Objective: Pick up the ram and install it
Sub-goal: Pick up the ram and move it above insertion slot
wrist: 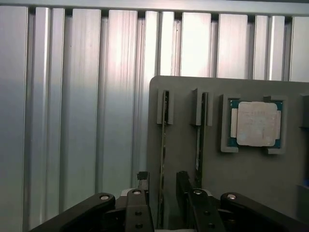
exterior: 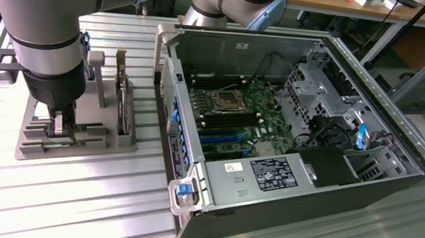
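gripper: the gripper (exterior: pixel 62 128) (wrist: pixel 162 195) is down on the grey parts holder (exterior: pixel 109 144) (wrist: pixel 241 179), at the exterior view's left, well apart from the pc case (exterior: pixel 282 213).
fingers: released; the two dark fingers (wrist: pixel 142 188) stand spread, one on each side of the ram, and do not press it.
ram: the ram (wrist: pixel 162 145) stands on edge in a narrow slot of the holder, seen edge-on as a thin dark line running in between the fingers.
close neighbour: a second thin board (wrist: pixel 199 140) stands on edge in the next slot, just beside one finger.
further along: a square silver cpu chip (wrist: pixel 256 123) lies flat in its own pocket of the holder, beyond the second board.
exterior view: a taller upright card (exterior: pixel 124 102) stands in the holder between the gripper and the case; whether it is that second board i cannot tell.
pc case: lies on its side, open on top, with the motherboard (exterior: pixel 236 118) and cpu socket (exterior: pixel 224 101) bare, and the drive cage (exterior: pixel 309 87) and the labelled power supply (exterior: pixel 270 174) round them.
surface: a slotted aluminium table (exterior: pixel 49 197) (wrist: pixel 72 96) carries the holder and the case.
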Motion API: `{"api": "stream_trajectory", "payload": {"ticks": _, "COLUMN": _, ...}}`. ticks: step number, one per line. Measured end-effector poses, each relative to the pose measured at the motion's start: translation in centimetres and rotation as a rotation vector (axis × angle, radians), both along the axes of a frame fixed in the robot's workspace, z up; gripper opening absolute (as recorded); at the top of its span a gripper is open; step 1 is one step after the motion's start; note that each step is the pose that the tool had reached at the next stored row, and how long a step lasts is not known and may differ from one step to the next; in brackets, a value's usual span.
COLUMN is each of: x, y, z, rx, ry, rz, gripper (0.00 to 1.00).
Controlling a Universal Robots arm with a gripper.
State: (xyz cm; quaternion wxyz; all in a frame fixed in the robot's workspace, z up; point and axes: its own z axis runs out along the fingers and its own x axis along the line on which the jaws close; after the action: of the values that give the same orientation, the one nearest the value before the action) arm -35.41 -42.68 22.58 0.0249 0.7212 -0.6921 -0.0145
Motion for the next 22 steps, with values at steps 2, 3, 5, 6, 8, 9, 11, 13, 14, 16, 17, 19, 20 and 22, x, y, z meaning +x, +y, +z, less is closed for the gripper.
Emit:
{"api": "stream_trajectory", "payload": {"ticks": 2, "x": 0.0, "y": -0.05, "z": -0.09, "rx": -0.0001, "ry": 0.0001, "rz": 0.0, "gripper": 0.36}}
{"api": "stream_trajectory", "payload": {"ticks": 3, "x": 0.0, "y": -0.08, "z": -0.16, "rx": 0.0, "ry": 0.0, "rz": 0.0, "gripper": 0.36}}
{"api": "stream_trajectory", "payload": {"ticks": 5, "x": -0.1, "y": -0.23, "z": -0.39, "rx": 0.0, "ry": 0.0001, "rz": 0.001, "gripper": 0.36}}
{"api": "stream_trajectory", "payload": {"ticks": 6, "x": -0.1, "y": -0.3, "z": -0.45, "rx": -0.0001, "ry": 0.0001, "rz": 0.002, "gripper": 0.36}}
{"api": "stream_trajectory", "payload": {"ticks": 8, "x": -0.1, "y": -0.4, "z": -0.61, "rx": 0.0, "ry": 0.0, "rz": 0.006, "gripper": 0.36}}
{"api": "stream_trajectory", "payload": {"ticks": 9, "x": -0.1, "y": -0.44, "z": -0.66, "rx": 0.0, "ry": 0.0, "rz": 0.007, "gripper": 0.36}}
{"api": "stream_trajectory", "payload": {"ticks": 11, "x": -0.1, "y": -0.51, "z": -0.73, "rx": 0.0066, "ry": 0.0003, "rz": 0.013, "gripper": 0.36}}
{"api": "stream_trajectory", "payload": {"ticks": 13, "x": -0.2, "y": -0.66, "z": -0.8, "rx": 0.0277, "ry": -0.0001, "rz": 0.019, "gripper": 0.36}}
{"api": "stream_trajectory", "payload": {"ticks": 14, "x": -0.2, "y": -0.85, "z": -0.85, "rx": 0.0302, "ry": 0.0, "rz": 0.022, "gripper": 0.36}}
{"api": "stream_trajectory", "payload": {"ticks": 16, "x": -0.3, "y": -1.16, "z": -0.94, "rx": 0.0334, "ry": 0.0001, "rz": 0.025, "gripper": 0.36}}
{"api": "stream_trajectory", "payload": {"ticks": 17, "x": -0.3, "y": -1.18, "z": -1.06, "rx": 0.0339, "ry": -0.0002, "rz": 0.027, "gripper": 0.36}}
{"api": "stream_trajectory", "payload": {"ticks": 19, "x": -0.3, "y": -1.19, "z": -1.19, "rx": 0.0338, "ry": 0.0001, "rz": 0.03, "gripper": 0.36}}
{"api": "stream_trajectory", "payload": {"ticks": 20, "x": -0.3, "y": -1.19, "z": -1.27, "rx": 0.0337, "ry": 0.0001, "rz": 0.031, "gripper": 0.36}}
{"api": "stream_trajectory", "payload": {"ticks": 22, "x": -0.2, "y": -1.16, "z": -1.35, "rx": 0.0336, "ry": 0.0003, "rz": 0.032, "gripper": 0.36}}
